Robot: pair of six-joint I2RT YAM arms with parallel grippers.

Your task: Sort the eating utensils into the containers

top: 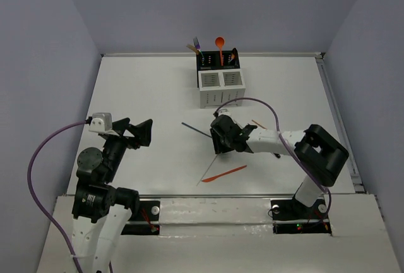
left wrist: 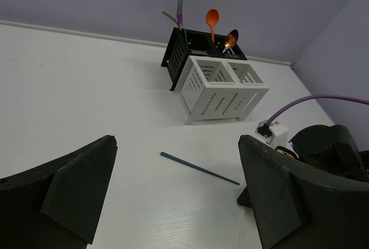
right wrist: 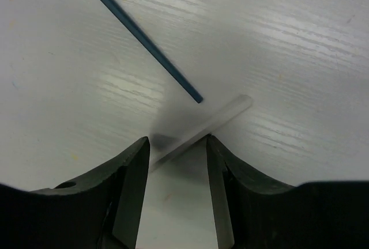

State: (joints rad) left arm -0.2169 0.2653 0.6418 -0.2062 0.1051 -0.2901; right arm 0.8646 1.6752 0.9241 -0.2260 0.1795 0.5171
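The containers are a block of white holders [top: 221, 88] and black holders [top: 218, 61] at the back; it also shows in the left wrist view [left wrist: 219, 90]. An orange spoon [top: 219, 42], a fork [top: 196, 44] and a gold spoon [top: 233, 55] stand in the black holders. My right gripper [top: 218, 140] is low over the table, jaws open, its fingertips straddling the end of a silver utensil [right wrist: 202, 125]. A dark blue chopstick [right wrist: 138, 41] lies just beyond it. An orange knife [top: 224, 174] lies nearer the front. My left gripper [top: 136, 133] is open and empty.
The silver utensil's thin shaft [top: 208, 169] runs from the right gripper toward the front edge. A small thin orange stick [top: 259, 123] lies beside the right arm. A purple cable [top: 252, 101] arcs over the right arm near the white holders.
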